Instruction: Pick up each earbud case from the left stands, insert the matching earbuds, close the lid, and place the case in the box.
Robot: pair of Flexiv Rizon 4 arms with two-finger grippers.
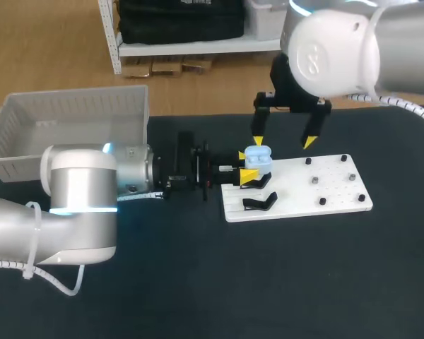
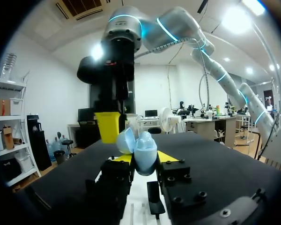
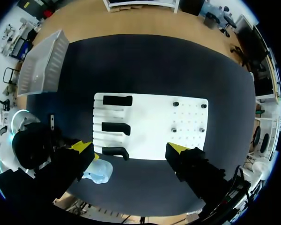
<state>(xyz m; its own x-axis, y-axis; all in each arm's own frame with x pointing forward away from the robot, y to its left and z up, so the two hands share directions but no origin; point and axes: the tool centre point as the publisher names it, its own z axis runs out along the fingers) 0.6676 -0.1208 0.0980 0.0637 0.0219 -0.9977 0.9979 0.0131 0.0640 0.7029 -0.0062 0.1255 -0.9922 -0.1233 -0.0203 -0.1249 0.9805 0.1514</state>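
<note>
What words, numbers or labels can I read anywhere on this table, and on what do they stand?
None can be read.
The light-blue earbud case held in the left pincer, the white board and the grey box show no print.
The right pincer bears none either.

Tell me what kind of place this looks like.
Probably a robotics lab test bench. Two robot arms work over a dark table. The left gripper holds a light blue earbud case by a white fixture board with black stands. A white box sits at the table's edge.
</note>
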